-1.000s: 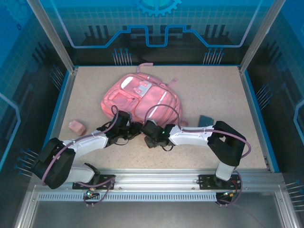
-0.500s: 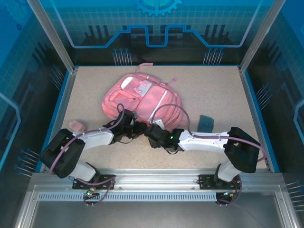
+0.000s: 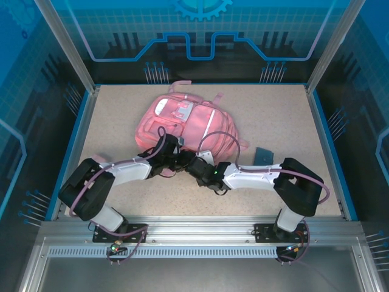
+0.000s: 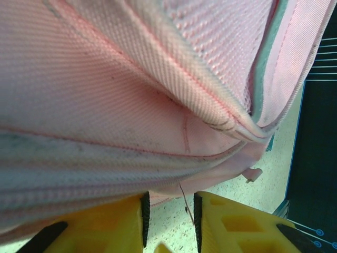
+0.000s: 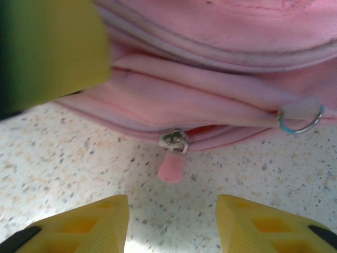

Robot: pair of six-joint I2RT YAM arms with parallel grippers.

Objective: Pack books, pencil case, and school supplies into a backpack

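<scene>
Backpack (image 3: 185, 125) lies flat on the table (image 3: 273, 109), front pockets up, w/ both arms reaching to its near edge. Step in hand looks like the zip on that near edge; can't tell if it's being opened for packing or shut after. R gripper (image 5: 172, 206) sits low just off the backpack's near edge, jaws wide apart & holding nothing. The pink zip pull (image 5: 172, 168) hangs from its metal slider (image 5: 174, 139) straight ahead of the gap, not yet between the pads. A thin red-orange sliver shows in the seam right beside the slider, and a metal ring (image 5: 301, 119) hangs off the same edge further along. L gripper (image 4: 169, 213) is pushed up under the backpack's near edge next to the R one, jaws only narrowly apart w/ bare tabletop showing between them. The fabric fold rides just above the tips, so no grip that I can confirm, tho it may be meant to brace or pinch the fabric. Teal flat piece (image 3: 263, 156) lies on the table off the backpack's near-right corner, apart from it. Next move, my guess: R creeps fwd till the pull is between the pads, closes on it, then drags along the zip line while L holds the fabric taut. Pull is small & floppy, so alignment matters; a loose fold could bunch & jam the slider
</scene>
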